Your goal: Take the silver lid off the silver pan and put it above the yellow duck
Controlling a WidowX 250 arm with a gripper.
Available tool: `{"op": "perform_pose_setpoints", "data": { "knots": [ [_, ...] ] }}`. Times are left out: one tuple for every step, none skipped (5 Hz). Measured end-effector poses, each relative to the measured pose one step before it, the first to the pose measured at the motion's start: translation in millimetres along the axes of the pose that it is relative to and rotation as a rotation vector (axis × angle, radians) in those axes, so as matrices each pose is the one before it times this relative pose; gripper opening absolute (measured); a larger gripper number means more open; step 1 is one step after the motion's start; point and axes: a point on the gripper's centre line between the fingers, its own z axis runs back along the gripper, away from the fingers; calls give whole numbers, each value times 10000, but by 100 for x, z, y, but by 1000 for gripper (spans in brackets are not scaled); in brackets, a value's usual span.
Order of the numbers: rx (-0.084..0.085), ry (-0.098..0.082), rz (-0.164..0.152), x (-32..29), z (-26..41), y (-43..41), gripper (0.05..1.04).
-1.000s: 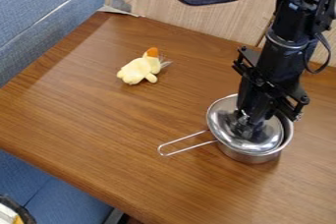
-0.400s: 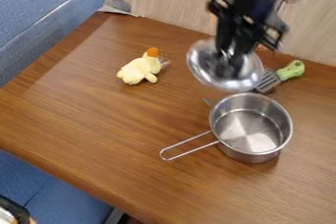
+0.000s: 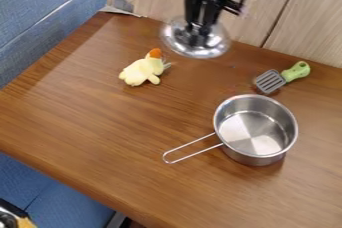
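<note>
- The lid (image 3: 212,47) is already off the pan (image 3: 257,159); I judge the step in hand is the carrying to the duck (image 3: 138,72).
- The pincer (image 3: 198,29) seems clamped on the middle of the lid, which hangs tilted near the far edge of the surface (image 3: 127,137).
- In the view, the lid is up and to the right of the duck, so the next move should bring it leftward, then lower it gently behind the toy.
- A thin pale bit of the toy sticks out just beside the duck's head; the lid could catch on it if it comes down too near.
- The panel (image 3: 287,17) stands close behind, so little room is left there.
- The spatula (image 3: 269,81) and the open pan, well apart from the duck, should not disturb this path.
</note>
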Motion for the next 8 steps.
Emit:
{"op": "perform_pose_setpoints", "data": {
  "knots": [
    [-91, 540, 865, 267, -2257, 2837, 288],
    [-70, 631, 663, 391, -1561, 2183, 288],
    [-124, 453, 426, 906, -2073, 1385, 288],
    [-1, 122, 323, 847, -1005, 1264, 288],
    [-36, 76, 176, 809, -521, 599, 288],
    [-22, -13, 145, 732, -284, 786, 288],
    [8, 43, 38, 426, -362, 554, 288],
    [195, 37, 26, 121, -324, 355, 288]
  ]
}}
